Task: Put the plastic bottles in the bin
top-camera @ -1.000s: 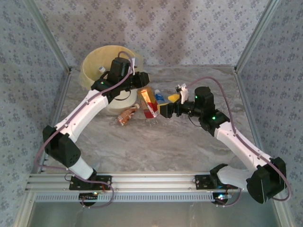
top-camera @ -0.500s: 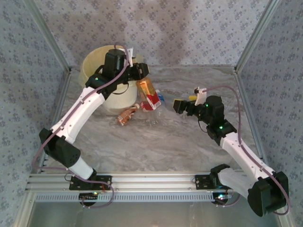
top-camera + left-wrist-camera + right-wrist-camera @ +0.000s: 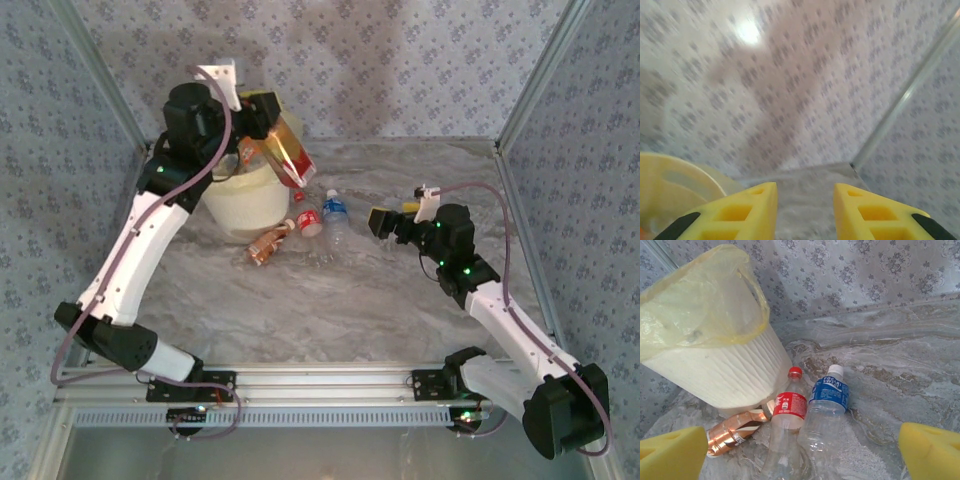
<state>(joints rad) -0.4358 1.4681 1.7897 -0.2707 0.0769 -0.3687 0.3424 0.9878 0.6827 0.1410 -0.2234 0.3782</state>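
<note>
Lift-off: the left claw (image 3: 265,112), pinching an orange-and-red bottle (image 3: 289,152), has swung up from the worktop (image 3: 400,300) within the last second. It now holds the bottle tilted above the right rim of the bin (image 3: 245,205). The bottle looks ready to drop but is not yet in.

The right claw (image 3: 385,222), close against that bottle 1 second ago, has backed off to the right and stands spread wide, holding nothing.

3 more bottles lie at the bin's foot. The right wrist view tells them apart: a red-label bottle (image 3: 785,407) and a blue-label bottle (image 3: 827,394) side by side, and a crumpled copper-coloured bottle (image 3: 735,432) against the bin's ribbed side. The left wrist view looks past its own yellow fingertips (image 3: 735,210) to the bin's rim and the papered wall (image 3: 815,75).
</note>
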